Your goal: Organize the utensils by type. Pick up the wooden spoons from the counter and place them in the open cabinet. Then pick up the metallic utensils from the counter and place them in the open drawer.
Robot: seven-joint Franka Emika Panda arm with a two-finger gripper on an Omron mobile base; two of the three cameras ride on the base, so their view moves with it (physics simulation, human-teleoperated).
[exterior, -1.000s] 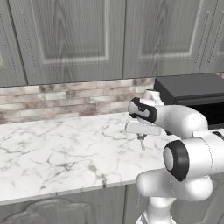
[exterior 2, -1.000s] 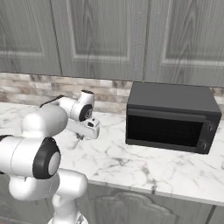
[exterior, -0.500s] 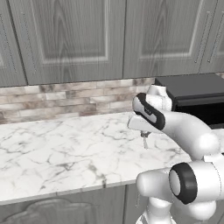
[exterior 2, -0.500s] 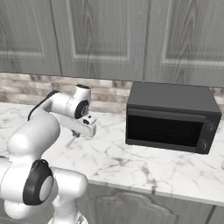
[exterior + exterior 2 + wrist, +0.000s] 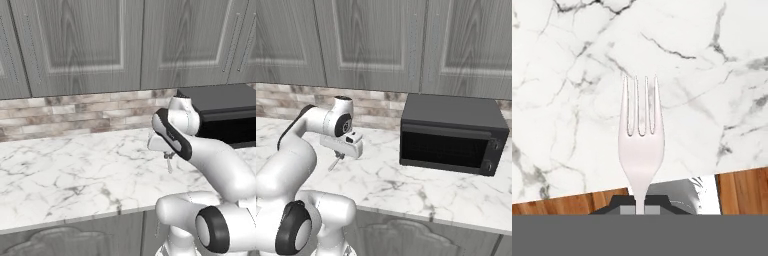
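Note:
My gripper point(image 5: 641, 204) is shut on the handle of a white fork point(image 5: 641, 145), one of the metallic utensils. In the hand view its tines point away from the hand over the white marble counter point(image 5: 572, 75). In the left base view the gripper point(image 5: 167, 156) hangs a little above the counter point(image 5: 75, 170), left of the oven, with the fork point(image 5: 170, 165) pointing down. From the right base view the gripper point(image 5: 339, 156) and fork point(image 5: 333, 164) sit over the counter point(image 5: 406, 185). The wooden spoons, the open cabinet and the open drawer are out of view.
A black box-shaped oven point(image 5: 451, 132) stands on the counter to the right of the gripper, also at the right edge in the left base view point(image 5: 225, 115). Shut grey wall cabinets point(image 5: 100, 40) hang above a stone-tile backsplash point(image 5: 65, 115). Wooden floor point(image 5: 742, 190) lies past the counter's edge.
The arm has swung its elbow over, and the gripper with the fork has drifted slightly toward the counter's front edge. The grip on the fork is unchanged.

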